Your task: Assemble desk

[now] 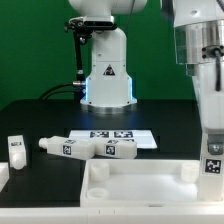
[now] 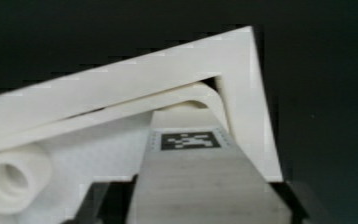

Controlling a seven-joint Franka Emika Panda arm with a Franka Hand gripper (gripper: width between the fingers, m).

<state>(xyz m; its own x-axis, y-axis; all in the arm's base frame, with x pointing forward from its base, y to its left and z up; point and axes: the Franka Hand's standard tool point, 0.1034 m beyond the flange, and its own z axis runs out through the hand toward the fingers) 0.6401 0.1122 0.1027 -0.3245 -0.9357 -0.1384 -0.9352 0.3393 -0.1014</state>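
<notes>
fig.: gripper (image 1: pixel 211 122) and desk kit, ext. + wrist views, as seen by someone standing in the room. the gripper hangs over the table (image 1: pixel 40 115) at the ext. view's right, pointing straight down. its jaws are partway closed and clamped on the held leg (image 1: pixel 213 158). in the wrist view the dark fingers (image 2: pixel 105 205) sit one on each side of the leg w/ no gap showing. the leg's tag (image 2: pixel 194 141) faces the wrist cam.

the held leg is upright, lower end at the corner of the tabletop panel (image 1: pixel 140 190) on the ext. view's right. can't tell whether it touches the panel or sits just above it. the panel lies flat along the table's front edge, raised rim up.

one loose leg (image 1: pixel 68 147) and a second loose leg (image 1: pixel 120 148) lie on their sides, end to end, near the table's middle. both are just in front of the marker board (image 1: pixel 118 133). a third leg (image 1: pixel 15 150) sits by the table edge at the ext. view's left, apart from the panel. the robot base (image 1: pixel 105 70) stands toward the table's back edge.
</notes>
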